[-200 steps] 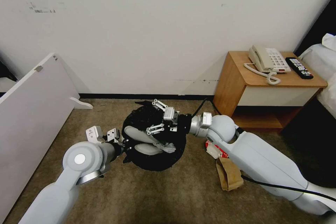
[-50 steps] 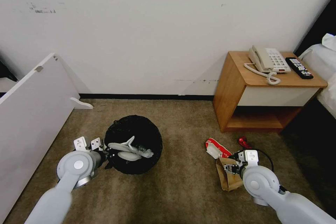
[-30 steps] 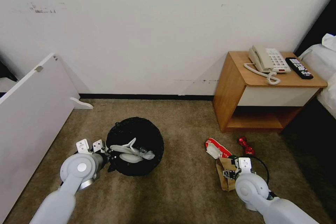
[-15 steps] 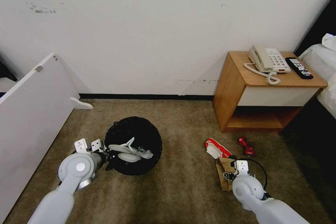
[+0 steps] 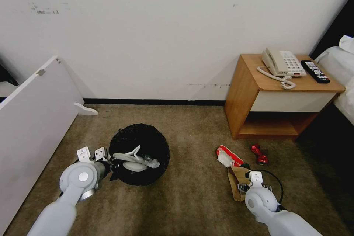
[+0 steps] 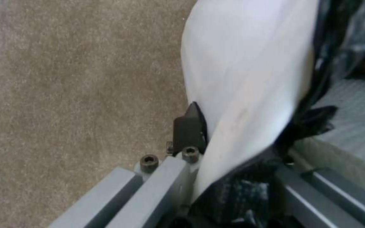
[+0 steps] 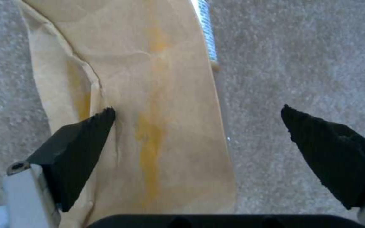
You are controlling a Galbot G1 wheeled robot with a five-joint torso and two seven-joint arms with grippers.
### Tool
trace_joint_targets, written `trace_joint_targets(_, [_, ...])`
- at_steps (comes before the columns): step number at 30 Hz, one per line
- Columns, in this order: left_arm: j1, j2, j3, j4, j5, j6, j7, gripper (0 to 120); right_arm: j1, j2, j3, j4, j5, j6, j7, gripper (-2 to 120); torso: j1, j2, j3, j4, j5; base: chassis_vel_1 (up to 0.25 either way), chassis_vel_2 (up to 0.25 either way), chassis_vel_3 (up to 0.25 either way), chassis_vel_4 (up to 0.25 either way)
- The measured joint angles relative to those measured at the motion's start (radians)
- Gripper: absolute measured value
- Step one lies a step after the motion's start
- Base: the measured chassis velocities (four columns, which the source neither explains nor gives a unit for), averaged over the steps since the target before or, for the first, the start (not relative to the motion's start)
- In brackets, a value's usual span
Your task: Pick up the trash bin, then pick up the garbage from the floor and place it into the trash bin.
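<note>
The right gripper (image 7: 197,122) has dropped lower, jaws apart over the brown paper bag (image 7: 149,95), whose long axis runs 12 to 6; the left gripper (image 5: 112,162) stays clamped on the trash bin (image 5: 147,140) rim at 9 o'clock.

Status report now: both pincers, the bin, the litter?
Left pincer shut on trash bin rim. Right pincer open, straddling brown paper bag edge. Red-white packet, red can on carpet.

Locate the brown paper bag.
In the head view, the brown paper bag lies on the carpet, just nearer than the red-white packet, under the open right gripper.
</note>
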Motion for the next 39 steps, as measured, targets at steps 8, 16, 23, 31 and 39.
trace_joint_targets(8, [0.007, 0.026, -0.007, 0.016, 0.002, -0.001, 0.026, 0, 0.022, 0.047, -0.011, 0.002, -0.006, 0.005, 0.009, 100, 0.0, 0.0, 0.0, 0.0, 0.0, 0.0, 0.0, 0.0, 0.0])
trace_joint_targets(16, [0.009, 0.036, -0.008, 0.017, 0.003, -0.002, 0.032, 0, 0.019, 0.045, -0.021, 0.061, -0.01, -0.002, 0.037, 100, 0.0, 0.0, 0.0, 0.0001, 0.0, 0.0, 0.0, 0.0, 0.0])
trace_joint_targets(23, [0.005, 0.022, -0.006, 0.02, 0.012, -0.004, 0.031, 0, 0.004, 0.018, -0.018, 0.091, -0.001, -0.002, 0.048, 100, 0.0, 0.0, 0.0, 0.0, 0.0, 0.0, 0.0, 0.0, 0.0])
trace_joint_targets(31, [0.015, 0.012, -0.011, 0.019, 0.021, -0.006, 0.03, 0, 0.012, 0.036, -0.022, 0.061, -0.006, 0.006, 0.031, 100, 0.0, 0.0, 0.0, 0.0001, 0.0001, 0.0, 0.0, 0.0, 0.0])
trace_joint_targets(39, [0.004, 0.017, -0.012, 0.033, 0.02, -0.006, 0.034, 0, 0.017, 0.054, -0.007, -0.011, -0.044, 0.026, -0.013, 100, 0.0, 0.0, 0.0, -0.0001, 0.0, 0.0, 0.0, 0.0, 0.0])
